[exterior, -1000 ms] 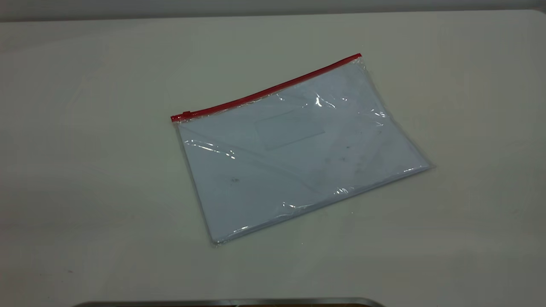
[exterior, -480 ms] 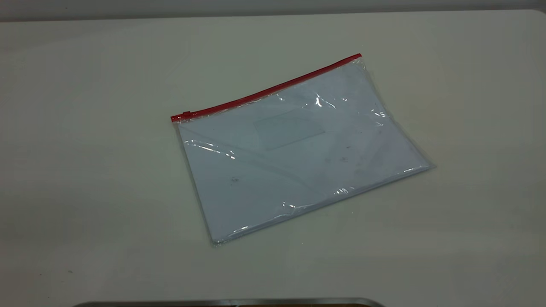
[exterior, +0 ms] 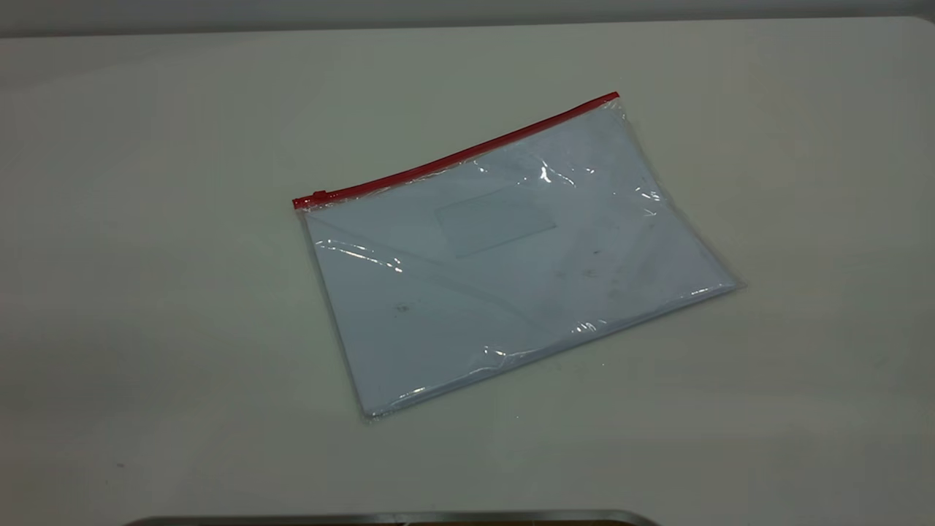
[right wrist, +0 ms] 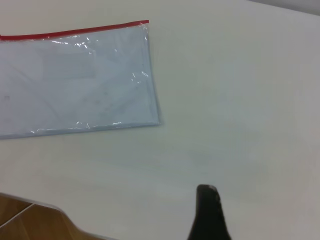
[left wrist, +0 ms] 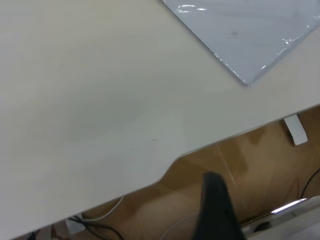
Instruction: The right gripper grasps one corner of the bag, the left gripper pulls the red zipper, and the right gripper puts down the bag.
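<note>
We see the bag (exterior: 511, 256) lying flat on the pale counter (exterior: 146, 292), near the middle of the exterior view and turned at a slant, so that its long edges rise toward the right. At the left end of its far long edge sits the small slider tab (exterior: 319, 195), and from there the red zipper (exterior: 456, 156) runs along that whole edge up to the far right corner. Through the clear, crinkled plastic we make out white sheets (exterior: 409, 321) and, near the middle, a small rectangular label pocket (exterior: 495, 220). Nothing touches the bag, and neither arm appears in the exterior view. In the left wrist view we see 1 dark finger of the left gripper (left wrist: 216, 210) out past the counter's near edge, over a brown floor (left wrist: 260, 160), with only a corner of the bag (left wrist: 240, 35) showing well apart from it; we cannot tell how the left jaws stand. In the right wrist view 1 dark finger of the right gripper (right wrist: 209, 215) hangs over bare counter (right wrist: 240, 100), well apart from the bag (right wrist: 75, 85), whose red zipper (right wrist: 75, 32) marks the edge farthest from that gripper; we cannot tell how the right jaws stand either.
</note>
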{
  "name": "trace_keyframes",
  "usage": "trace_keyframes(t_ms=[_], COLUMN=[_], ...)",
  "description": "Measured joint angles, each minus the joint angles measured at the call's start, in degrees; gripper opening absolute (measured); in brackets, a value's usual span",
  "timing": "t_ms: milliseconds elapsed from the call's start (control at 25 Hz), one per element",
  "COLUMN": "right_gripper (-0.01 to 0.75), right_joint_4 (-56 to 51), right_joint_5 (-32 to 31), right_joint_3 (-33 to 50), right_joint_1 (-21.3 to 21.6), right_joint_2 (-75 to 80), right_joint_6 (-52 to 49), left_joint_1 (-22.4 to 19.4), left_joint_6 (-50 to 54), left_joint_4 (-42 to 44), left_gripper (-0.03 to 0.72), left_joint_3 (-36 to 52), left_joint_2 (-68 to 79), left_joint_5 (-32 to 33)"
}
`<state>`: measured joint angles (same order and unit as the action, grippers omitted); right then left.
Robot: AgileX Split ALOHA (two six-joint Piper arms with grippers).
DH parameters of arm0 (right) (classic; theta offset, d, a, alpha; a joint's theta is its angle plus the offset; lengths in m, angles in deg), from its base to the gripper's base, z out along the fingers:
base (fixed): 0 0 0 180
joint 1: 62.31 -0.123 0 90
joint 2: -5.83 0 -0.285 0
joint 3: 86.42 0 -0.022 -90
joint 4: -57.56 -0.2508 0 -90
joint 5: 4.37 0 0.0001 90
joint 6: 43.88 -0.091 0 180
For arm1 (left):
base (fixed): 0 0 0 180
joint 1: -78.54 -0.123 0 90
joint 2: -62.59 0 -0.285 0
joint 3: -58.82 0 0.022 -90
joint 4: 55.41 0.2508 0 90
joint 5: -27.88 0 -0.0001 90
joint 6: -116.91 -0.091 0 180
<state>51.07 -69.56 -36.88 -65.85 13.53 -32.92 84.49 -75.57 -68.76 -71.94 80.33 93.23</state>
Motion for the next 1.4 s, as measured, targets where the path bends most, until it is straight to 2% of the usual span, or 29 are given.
trace_keyframes(t_ms=[400,720,920,1400], right_gripper=[0.589,0.588,0.588,0.588], right_joint_4=[0.0,0.0,0.0,0.0], right_joint_5=[0.0,0.0,0.0,0.1], right_joint_3=[0.0,0.0,0.0,0.0], right_joint_1=[0.0,0.0,0.0,0.0], right_joint_2=[0.0,0.0,0.0,0.0], right_joint_6=[0.0,-0.1,-0.2,-0.2], left_joint_1=[-0.2,-4.6,-4.6,-4.6], left_joint_6=[-0.2,7.8,13.3,13.2], left_joint_4=[0.8,8.6,12.6,12.8], left_gripper=[0.586,0.586,0.586,0.586], left_joint_3=[0.0,0.0,0.1,0.1], left_joint_2=[-0.2,-6.4,-9.5,-11.0], left_joint_5=[0.0,-0.1,-0.1,-0.1])
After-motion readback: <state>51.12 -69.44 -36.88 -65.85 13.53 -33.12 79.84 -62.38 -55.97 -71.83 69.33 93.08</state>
